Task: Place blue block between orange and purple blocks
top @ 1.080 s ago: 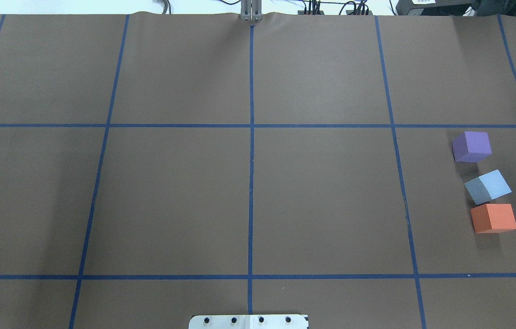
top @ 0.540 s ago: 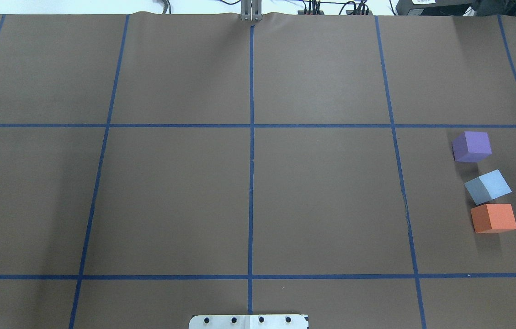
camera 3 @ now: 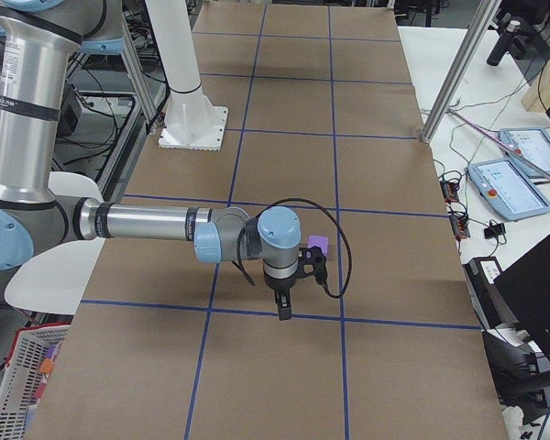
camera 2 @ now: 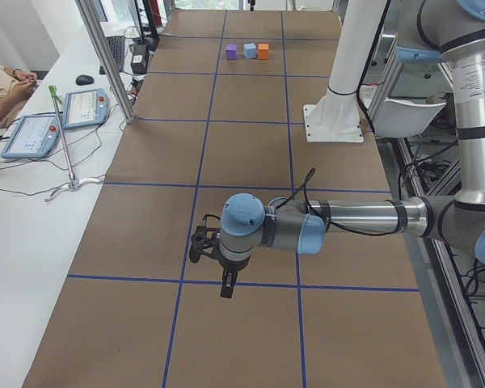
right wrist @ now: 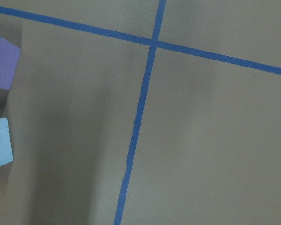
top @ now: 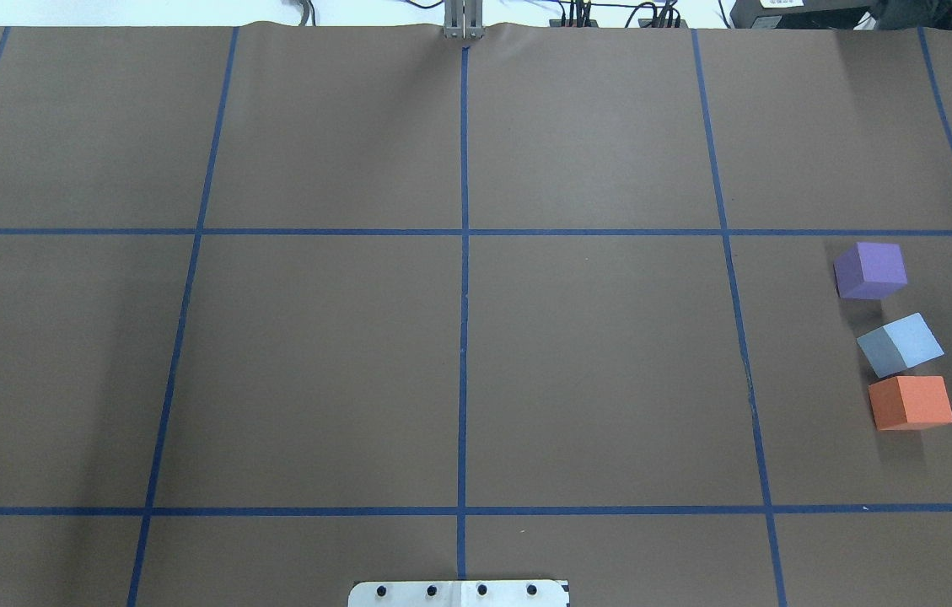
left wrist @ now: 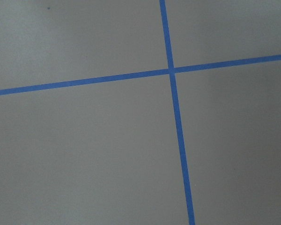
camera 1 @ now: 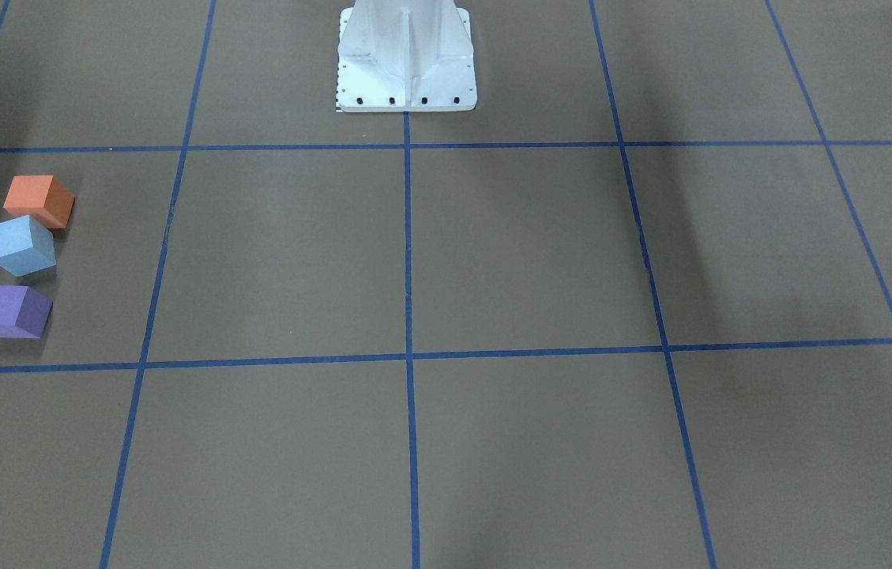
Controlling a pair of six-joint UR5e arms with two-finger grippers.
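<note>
Blue block [top: 900,344] sat free on table [top: 594,371] btwn orange block [top: 911,402] and purple block [top: 870,270], nearer orange, so task looked done; couldn't tell if L/R jaws were apart.

The table cover [top: 324,362] looks like brown paper, matt and smooth. The grid lines [top: 464,337] on it are flat strips of blue tape. The purple block [top: 870,271], blue block [top: 900,344] and orange block [top: 911,402] have matt, gloss-free faces, foam-like in look. The robot's pedestal [camera 1: 406,55] is smooth white painted metal with a slight sheen and dark bolt heads [camera 1: 392,101] along its foot. The left arm [camera 2: 360,217] and right arm [camera 3: 151,223] have silvery satin metal tubes and smooth pale-blue plastic joint caps [camera 2: 242,214]
</note>
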